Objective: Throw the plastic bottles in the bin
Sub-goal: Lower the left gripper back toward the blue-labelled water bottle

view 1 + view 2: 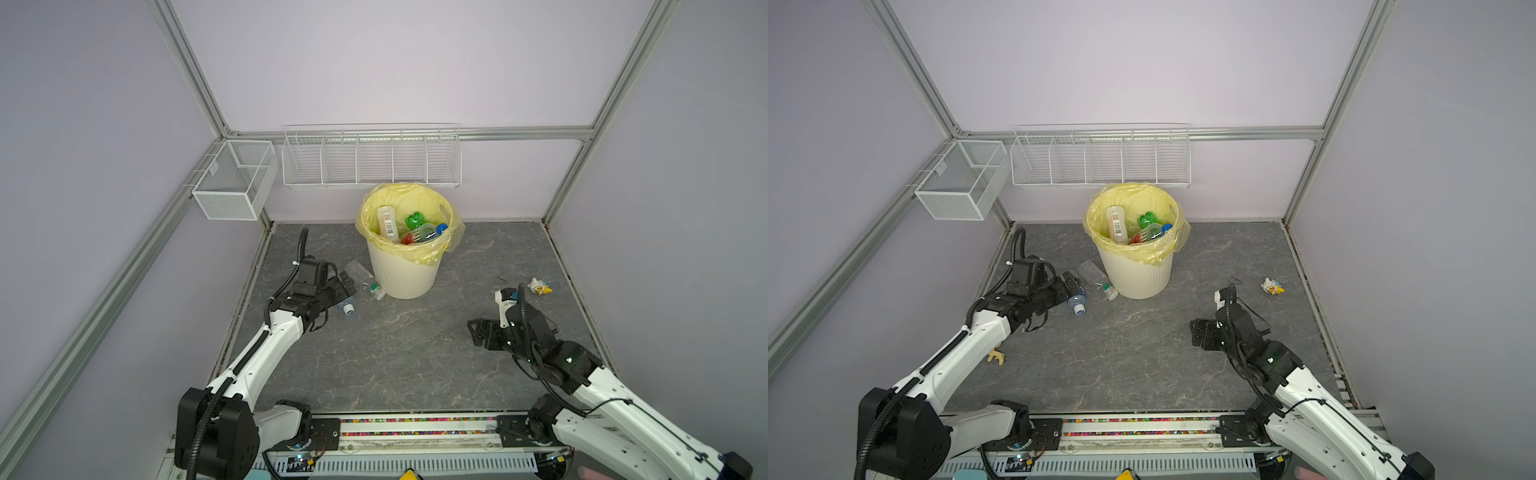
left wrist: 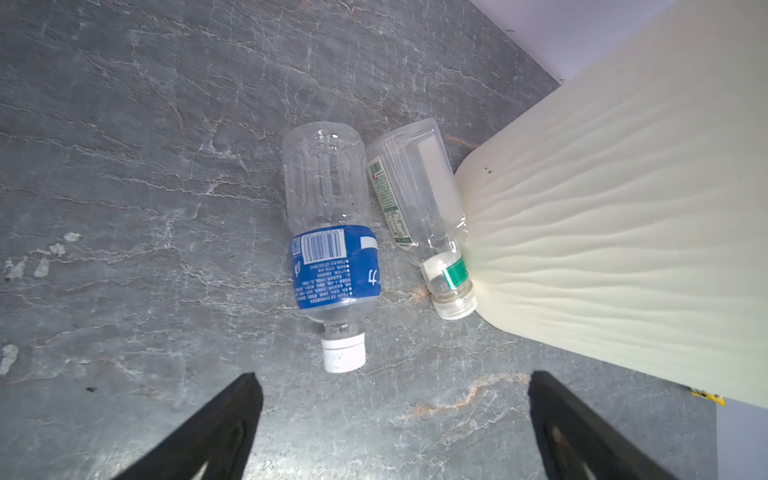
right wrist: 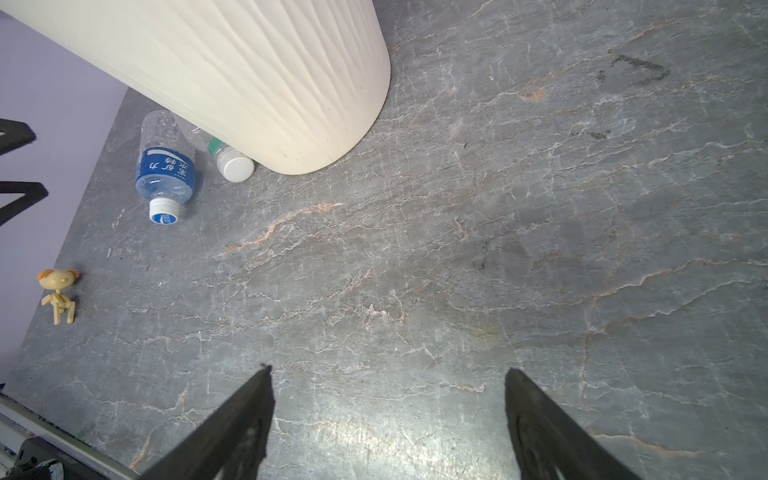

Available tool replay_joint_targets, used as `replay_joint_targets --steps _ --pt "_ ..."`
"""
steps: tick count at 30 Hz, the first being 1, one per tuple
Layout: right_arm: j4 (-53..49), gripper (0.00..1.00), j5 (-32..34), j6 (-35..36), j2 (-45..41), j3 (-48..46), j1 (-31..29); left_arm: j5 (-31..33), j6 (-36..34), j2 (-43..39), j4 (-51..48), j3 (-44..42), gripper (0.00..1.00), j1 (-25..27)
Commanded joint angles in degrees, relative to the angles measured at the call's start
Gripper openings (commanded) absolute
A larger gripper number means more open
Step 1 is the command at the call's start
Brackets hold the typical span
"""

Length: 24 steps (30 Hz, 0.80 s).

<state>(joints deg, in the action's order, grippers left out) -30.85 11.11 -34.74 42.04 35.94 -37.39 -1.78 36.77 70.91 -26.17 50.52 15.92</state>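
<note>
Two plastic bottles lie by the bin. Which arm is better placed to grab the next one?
Left. The left gripper, open, hangs over the clear blue-labelled plastic bottle near the cream-white ribbed bin; the right gripper, also open, is over bare tabletop well away.

left end effector (image 2: pixel 390 376) low, jaws wide apart, empty | right end effector (image 3: pixel 388 370) jaws wide apart, empty
</note>
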Motion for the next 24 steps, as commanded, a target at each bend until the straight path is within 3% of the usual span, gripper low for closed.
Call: replay_joint_targets --steps 1,15,24 --pt "-1.59 0.88 0.6 -0.98 -1.1 -0.09 -0.62 -0.3 -0.83 2.56 1.47 0.26 1.0 -0.97" --pt "-3.59 0.88 1.72 -1.81 -4.49 -1.75 -0.85 -1.56 -3.01 16.07 -2.65 8.69 1.0 -2.19" --pt "-4.25 0.88 2.77 -1.47 -4.01 -1.32 -0.93 -1.91 -3.38 20.6 -1.38 9.42 0.99 -2.65"
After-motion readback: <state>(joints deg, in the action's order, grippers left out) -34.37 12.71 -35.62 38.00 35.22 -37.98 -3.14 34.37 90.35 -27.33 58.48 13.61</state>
